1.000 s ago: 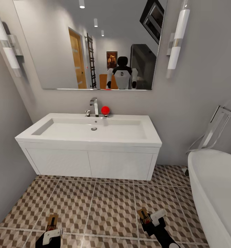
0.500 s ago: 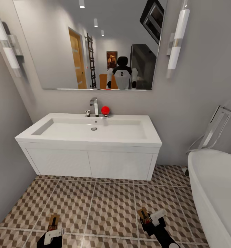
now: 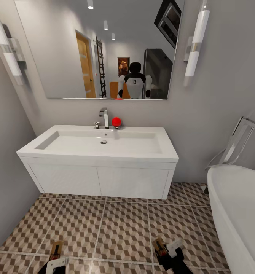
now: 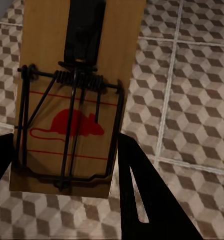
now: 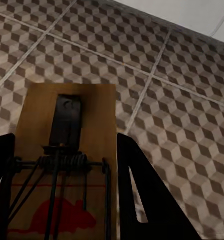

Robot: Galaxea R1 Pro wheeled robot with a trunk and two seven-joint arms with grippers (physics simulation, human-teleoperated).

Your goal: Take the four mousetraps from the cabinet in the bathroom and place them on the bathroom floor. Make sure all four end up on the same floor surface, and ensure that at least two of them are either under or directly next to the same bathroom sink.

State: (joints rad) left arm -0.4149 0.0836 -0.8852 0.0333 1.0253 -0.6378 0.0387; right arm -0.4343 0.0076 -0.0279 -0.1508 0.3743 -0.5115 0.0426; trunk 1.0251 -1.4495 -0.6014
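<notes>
Grippers both sank lower than a second ago: left gripper (image 3: 56,262) and right gripper (image 3: 172,254) each clamped a small brown wooden mousetrap (image 4: 71,100) (second mousetrap (image 5: 66,165)) at 6 o'clock of the white box sink (image 3: 99,152), nearing the cube-patterned tile floor (image 3: 120,224).

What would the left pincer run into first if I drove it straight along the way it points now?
Most likely the cube-patterned floor tiles. The left pincer holds a mousetrap that sticks out ahead of the fingers, so the trap's far edge would probably touch the tiles before the fingers; depth is hard to judge.
</notes>
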